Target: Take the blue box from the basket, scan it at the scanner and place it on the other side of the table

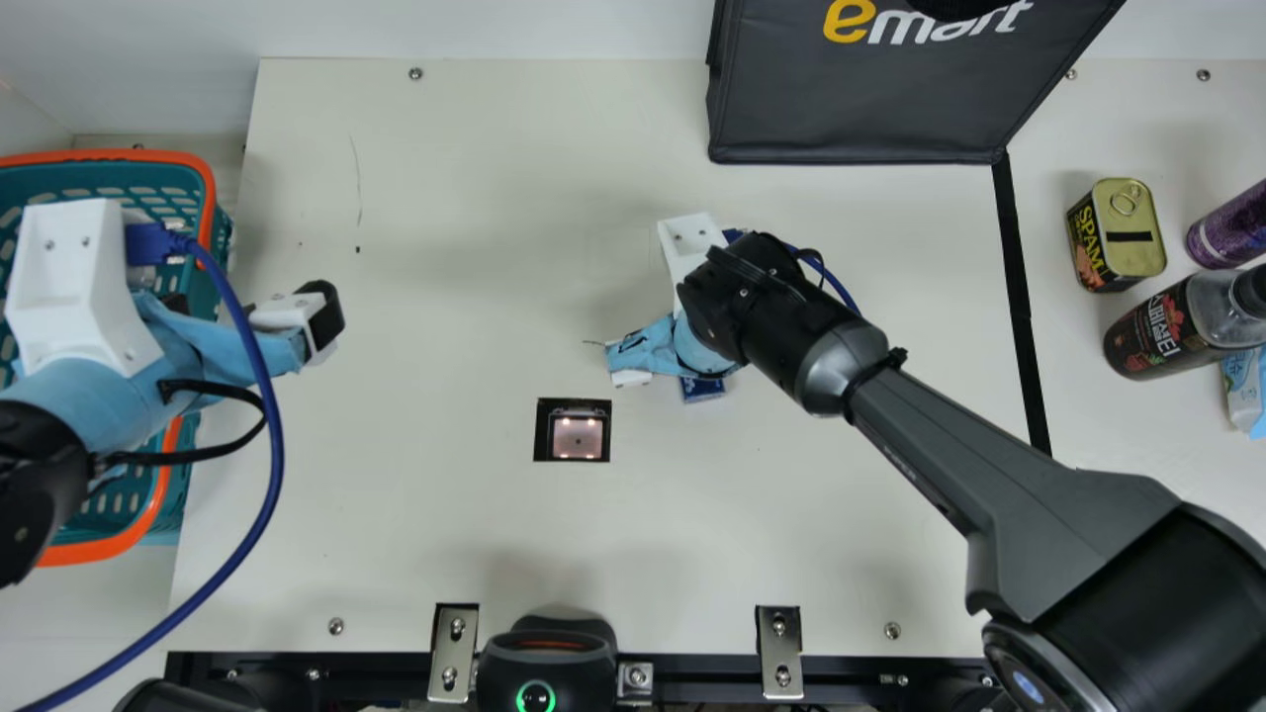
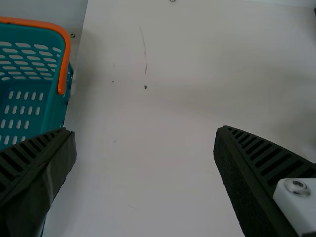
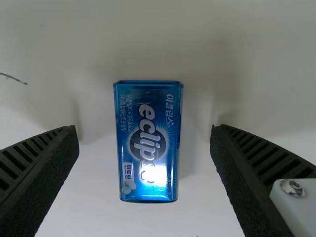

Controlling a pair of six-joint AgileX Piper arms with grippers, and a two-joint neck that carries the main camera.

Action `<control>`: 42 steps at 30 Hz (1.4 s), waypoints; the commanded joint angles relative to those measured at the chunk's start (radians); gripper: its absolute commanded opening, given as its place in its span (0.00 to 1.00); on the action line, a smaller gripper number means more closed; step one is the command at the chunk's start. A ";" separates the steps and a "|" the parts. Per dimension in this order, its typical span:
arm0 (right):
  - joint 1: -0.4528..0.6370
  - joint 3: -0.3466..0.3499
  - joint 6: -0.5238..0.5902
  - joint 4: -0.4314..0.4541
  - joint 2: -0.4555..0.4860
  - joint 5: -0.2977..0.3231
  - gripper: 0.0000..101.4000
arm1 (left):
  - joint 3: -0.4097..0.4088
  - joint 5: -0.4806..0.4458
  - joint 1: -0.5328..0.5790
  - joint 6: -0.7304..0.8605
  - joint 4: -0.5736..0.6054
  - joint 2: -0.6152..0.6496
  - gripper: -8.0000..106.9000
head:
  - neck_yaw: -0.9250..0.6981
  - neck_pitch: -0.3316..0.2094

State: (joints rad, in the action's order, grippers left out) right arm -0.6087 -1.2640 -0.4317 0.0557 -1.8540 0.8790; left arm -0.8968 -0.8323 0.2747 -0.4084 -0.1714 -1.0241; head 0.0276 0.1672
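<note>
"Jaws?"
"Two pairs, both wide: left gripper (image 1: 247,314) over the left edge of the table (image 1: 445,247), right gripper (image 1: 697,371) straddling one blue box (image 3: 149,143)."
"Where's that?"
"Well in from every edge."

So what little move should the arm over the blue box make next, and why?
Probably the right gripper should close on the blue box. The box lies on the table between its open fingers, with a gap on each side, so it likely needs gripping before going anywhere, such as the scanner.
</note>
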 commanded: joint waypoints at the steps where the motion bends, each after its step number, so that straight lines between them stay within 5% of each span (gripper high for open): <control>1: 0.000 -0.002 0.001 -0.001 -0.002 0.004 0.74 | 0.000 0.000 0.000 0.000 0.000 0.000 0.85 | 0.000 -0.029; 12: -0.004 -0.012 -0.002 0.011 -0.007 0.026 0.01 | 0.000 0.000 0.000 0.000 0.000 0.000 0.85 | 0.000 -0.029; 33: -0.013 -0.127 0.029 0.005 0.079 0.162 0.00 | 0.000 0.000 0.000 0.000 0.000 0.000 0.85 | 0.070 -0.029; 42: 0.106 -0.036 0.125 -0.049 0.168 0.104 0.00 | 0.000 0.000 0.000 0.000 0.000 0.000 0.85 | 0.280 -0.029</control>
State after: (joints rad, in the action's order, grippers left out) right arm -0.5353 -1.3244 -0.3276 0.0163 -1.7016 0.9948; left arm -0.8968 -0.8323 0.2747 -0.4084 -0.1714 -1.0241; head 0.2393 0.1672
